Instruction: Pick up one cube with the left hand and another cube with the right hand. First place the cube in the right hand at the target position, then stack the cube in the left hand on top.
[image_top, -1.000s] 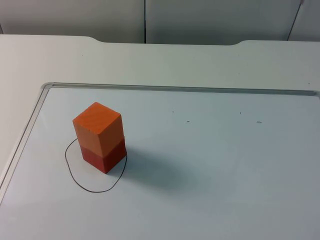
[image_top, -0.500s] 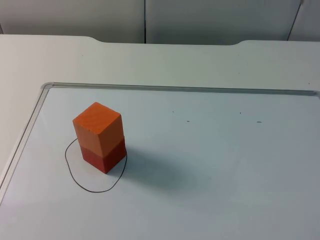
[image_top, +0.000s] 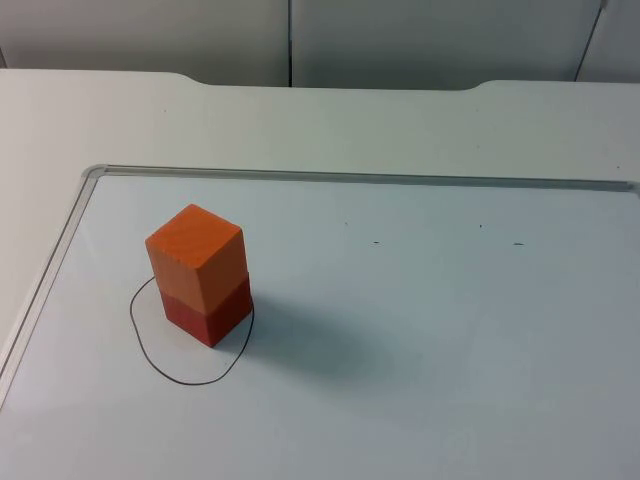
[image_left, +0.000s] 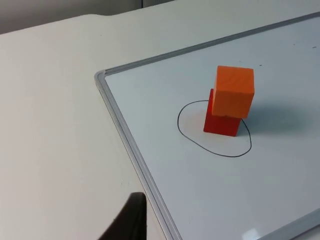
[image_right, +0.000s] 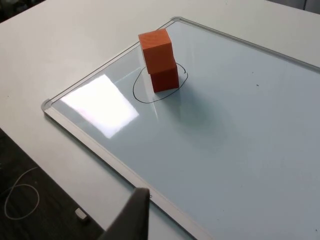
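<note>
Nothing had changed across the last second in the top view: the stack sat put, no arm over the board. The orange cube (image_top: 196, 258) rested on the red cube (image_top: 208, 312), touching, slightly twisted and overhanging on one side as the left wrist view showed (image_left: 233, 92). The red cube stood inside the drawn black outline (image_top: 190, 340), the target mark, near its far edge. Judged from this, both placements were done and the task looked finished; both arms waited, pulled well back from the stack.

Left tool: one black fingertip (image_left: 131, 220) showed, above the table just beside the board's frame, nothing visibly held; how far open it was, cannot tell. Right tool: one fingertip (image_right: 134, 216) near the board's edge, nothing visibly held; opening, cannot tell.

Surface: a whiteboard (image_top: 420, 330) with a metal frame lay flat on the white table (image_top: 300, 125), a few small pen marks on it, glare patch in the right wrist view. Grey partition wall (image_top: 420, 40) behind. Dark floor (image_right: 30, 190) past the table edge, with a thin pale cord loop and a small pale object on it.
</note>
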